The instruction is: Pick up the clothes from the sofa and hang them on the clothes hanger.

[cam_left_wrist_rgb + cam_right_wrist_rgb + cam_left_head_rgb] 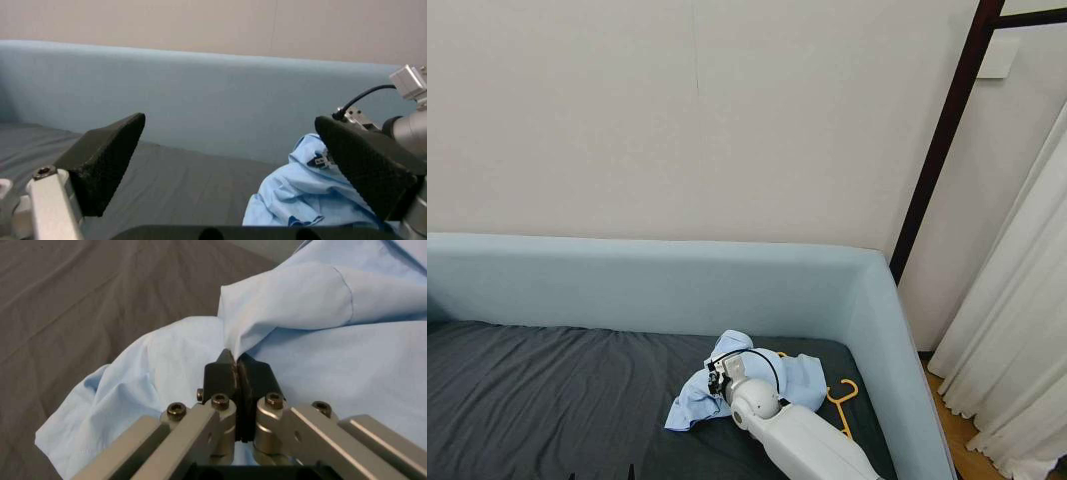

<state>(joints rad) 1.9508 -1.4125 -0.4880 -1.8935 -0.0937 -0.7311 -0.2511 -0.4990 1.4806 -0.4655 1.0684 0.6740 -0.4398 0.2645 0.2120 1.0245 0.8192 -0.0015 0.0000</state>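
Observation:
A light blue shirt (699,398) lies crumpled on the dark grey seat of the sofa (547,390), near its right end. An orange hanger (839,396) pokes out from under the shirt on the right. My right gripper (237,365) is shut on a pinched fold of the blue shirt (293,305); the head view shows that gripper (718,382) down on the cloth. My left gripper (227,150) stands open low over the seat, left of the shirt (300,200), with nothing between its fingers (110,160).
The sofa's pale blue backrest (647,285) and right armrest (892,370) wall in the seat. A dark wooden post (937,150) stands against the wall at the right. White curtains (1017,330) hang beyond it over a wood floor.

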